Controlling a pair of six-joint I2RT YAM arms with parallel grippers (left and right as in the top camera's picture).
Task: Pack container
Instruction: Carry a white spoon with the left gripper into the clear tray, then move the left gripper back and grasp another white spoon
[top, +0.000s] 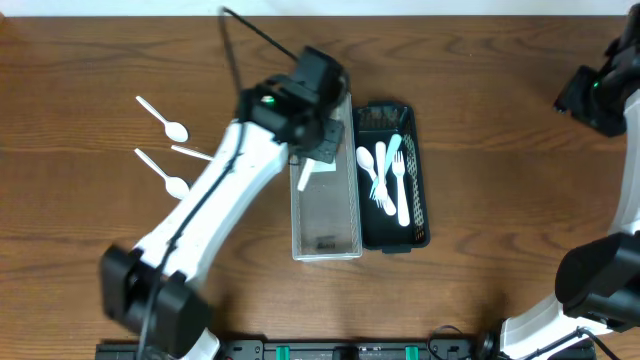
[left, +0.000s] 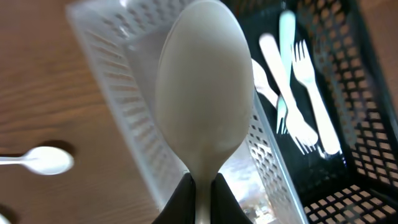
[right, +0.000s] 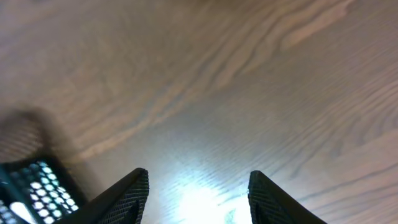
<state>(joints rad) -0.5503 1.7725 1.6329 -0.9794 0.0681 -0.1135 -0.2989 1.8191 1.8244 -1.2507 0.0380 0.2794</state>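
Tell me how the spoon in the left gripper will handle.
The spoon looks like thin white plastic, so probably very light and slightly bendy. Its glossy bowl suggests it could slip, since the fingers pinch only the narrow handle. Dropped into the clear bin, it may bounce.

The left arm (top: 215, 195) crossed the table (top: 500, 150) diagonally, its spoon (left: 202, 93) over the bin's (top: 325, 215) far end. The bin's near half stood open. The basket (top: 423, 215) flanked its right wall; loose spoons (top: 165, 120) littered the left.

Spoons (top: 176, 130) left of bin (top: 325, 208); basket (top: 422, 195) right, holding cutlery (top: 400, 190).
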